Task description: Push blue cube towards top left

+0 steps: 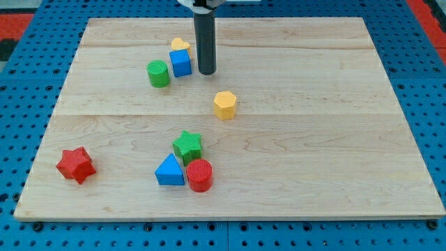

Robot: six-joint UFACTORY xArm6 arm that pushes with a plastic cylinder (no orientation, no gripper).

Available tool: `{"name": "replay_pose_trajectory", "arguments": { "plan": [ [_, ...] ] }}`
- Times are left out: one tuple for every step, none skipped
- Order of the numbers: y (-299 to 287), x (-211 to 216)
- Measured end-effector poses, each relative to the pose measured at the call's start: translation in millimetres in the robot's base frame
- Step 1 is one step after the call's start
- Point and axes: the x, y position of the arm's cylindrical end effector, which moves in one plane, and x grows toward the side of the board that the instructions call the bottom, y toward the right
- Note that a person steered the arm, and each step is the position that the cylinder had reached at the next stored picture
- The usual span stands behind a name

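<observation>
The blue cube (pixel 180 63) sits on the wooden board in the upper left-middle area. A yellow block (pixel 180 44) touches its top side and a green cylinder (pixel 158 73) stands just to its lower left. My tip (pixel 206 72) is at the end of the dark rod, just to the right of the blue cube, with a small gap between them.
A yellow hexagonal block (pixel 225 104) lies below and right of my tip. A green star (pixel 187 146), a blue triangle (pixel 169 171) and a red cylinder (pixel 199 175) cluster near the view's bottom middle. A red star (pixel 75 164) is at the lower left. The board (pixel 334 139) lies on a blue pegboard.
</observation>
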Motion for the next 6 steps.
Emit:
{"name": "replay_pose_trajectory", "arguments": {
  "plan": [
    [-84.6,-0.7],
    [-114.3,-9.1],
    [-127.6,-58.0],
    [-126.6,-67.1],
    [-125.9,-67.1],
    [-125.5,-67.1]
  ]
}}
